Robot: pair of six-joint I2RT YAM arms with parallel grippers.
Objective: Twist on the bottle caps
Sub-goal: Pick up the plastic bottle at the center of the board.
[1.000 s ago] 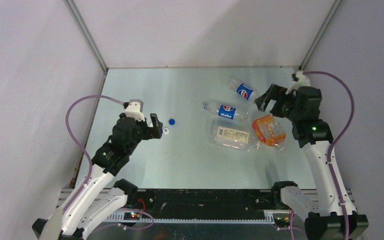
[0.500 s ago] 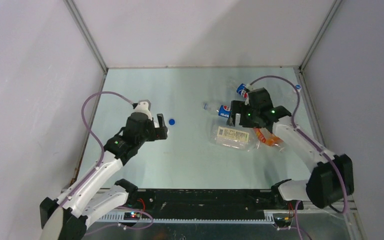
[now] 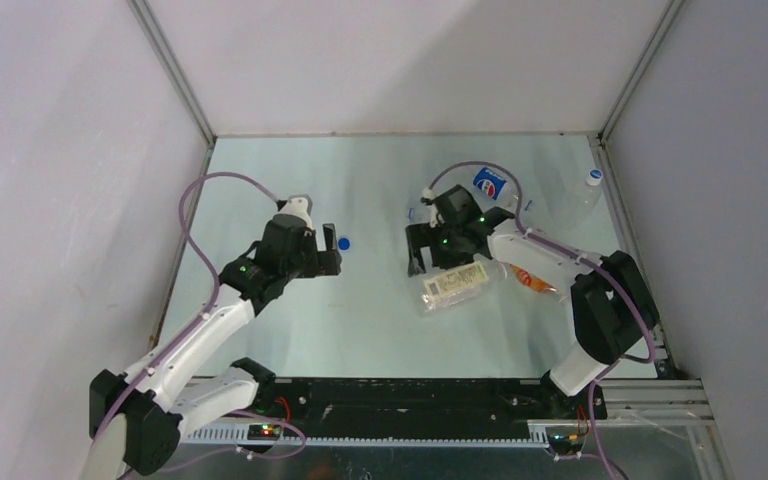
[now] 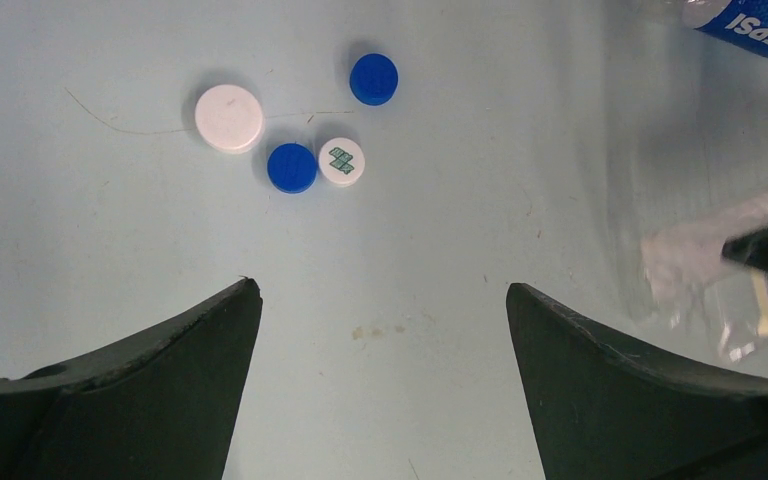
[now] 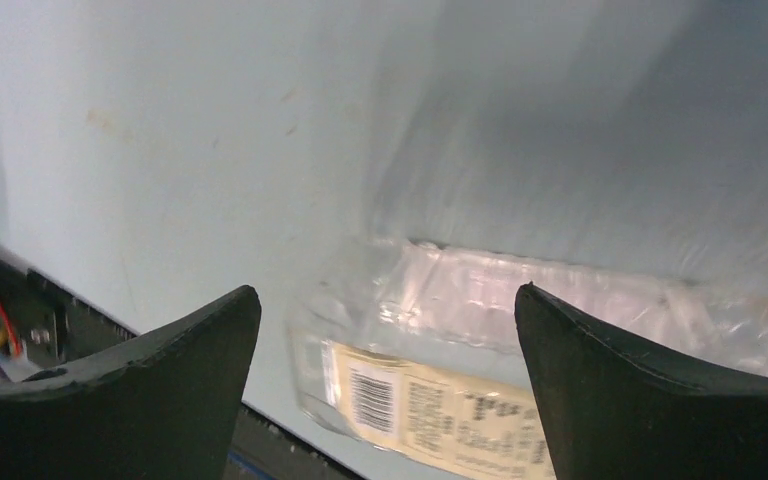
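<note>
**Bottle caps** (image 4: pixel 292 167): we count four, two blue and two white, clustered on the left part of the table (image 4: pixel 460 240), just beside the left gripper (image 4: pixel 380 300).

**Left gripper:** jaws wide, empty.

**Right gripper** (image 5: pixel 385 300): jaws wide, empty, over the white-labelled bottle (image 5: pixel 430 400).

**Handling:** we advise centring on one cap, clear of its neighbours, before closing.

**Not shown:** bottle necks are cut off in both wrist views.

Left gripper (image 4: pixel 382 290) and right gripper (image 5: pixel 387 292) both spread wide.
</note>
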